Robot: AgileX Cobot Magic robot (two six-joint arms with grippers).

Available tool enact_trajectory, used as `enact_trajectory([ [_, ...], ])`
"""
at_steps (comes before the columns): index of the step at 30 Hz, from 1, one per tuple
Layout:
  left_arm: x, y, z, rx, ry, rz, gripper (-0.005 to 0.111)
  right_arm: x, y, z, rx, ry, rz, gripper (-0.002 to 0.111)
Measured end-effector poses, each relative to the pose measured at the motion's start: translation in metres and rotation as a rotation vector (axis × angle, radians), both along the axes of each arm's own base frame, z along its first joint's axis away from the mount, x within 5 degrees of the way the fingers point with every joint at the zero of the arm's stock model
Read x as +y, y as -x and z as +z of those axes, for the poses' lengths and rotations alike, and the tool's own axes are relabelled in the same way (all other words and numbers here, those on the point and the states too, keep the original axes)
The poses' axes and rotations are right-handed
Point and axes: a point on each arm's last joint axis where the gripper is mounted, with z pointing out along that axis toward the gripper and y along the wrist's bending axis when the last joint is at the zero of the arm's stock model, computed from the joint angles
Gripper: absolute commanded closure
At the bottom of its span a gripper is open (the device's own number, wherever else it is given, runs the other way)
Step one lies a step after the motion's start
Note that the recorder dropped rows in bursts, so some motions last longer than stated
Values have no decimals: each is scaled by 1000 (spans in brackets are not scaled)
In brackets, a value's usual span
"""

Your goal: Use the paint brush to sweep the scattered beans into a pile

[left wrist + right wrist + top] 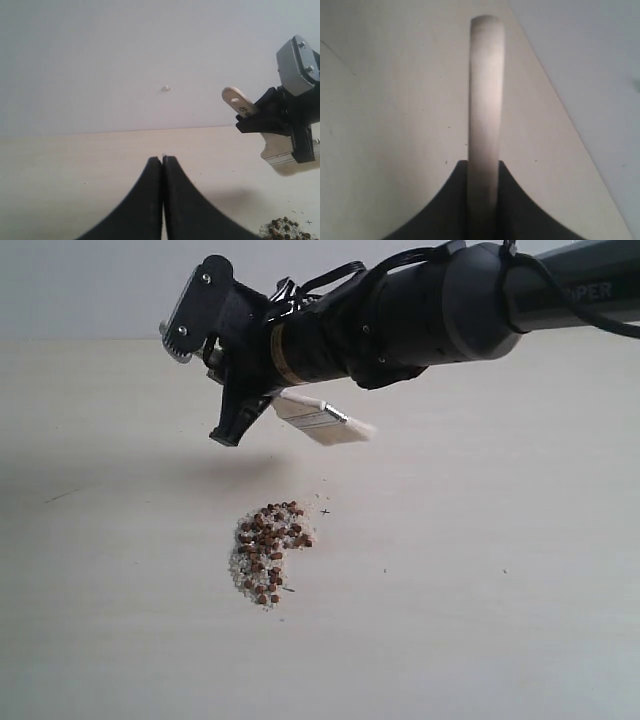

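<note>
- The beans (268, 552) lie gathered in one small heap on the table (500, 620), with whitish grains mixed in and a few specks beside it.
- The paint brush (325, 420) hangs above the heap, its bristles clear of the surface, so the sweeping looks nearly finished.
- The right gripper (484, 170) pinches the brush handle.
- The left gripper (162, 159) is pressed together and empty, and waits aside.

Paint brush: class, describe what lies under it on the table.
The paint brush hangs in the air in the right tool. Beneath are bare table and the beans piled with whitish grains; whether they sit straight below cannot be told.
</note>
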Motion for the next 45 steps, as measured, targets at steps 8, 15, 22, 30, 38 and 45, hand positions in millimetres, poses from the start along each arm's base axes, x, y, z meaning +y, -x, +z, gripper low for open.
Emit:
enact_trajectory([
  [8,0,0,0,0,0,0,107,-14,-5,2,53,-79,211,108],
  [15,0,0,0,0,0,0,107,-36,-18,15,77,-262,281,108],
  [22,0,0,0,0,0,0,107,-61,-25,-6,51,-255,168,108],
  [30,0,0,0,-1,-2,0,107,-85,-10,-40,-31,-377,-55,108],
  [38,0,0,0,-1,-2,0,107,-96,5,-69,25,-409,-122,108],
  [45,0,0,0,-1,-2,0,107,-89,14,-67,164,-530,-78,108],
])
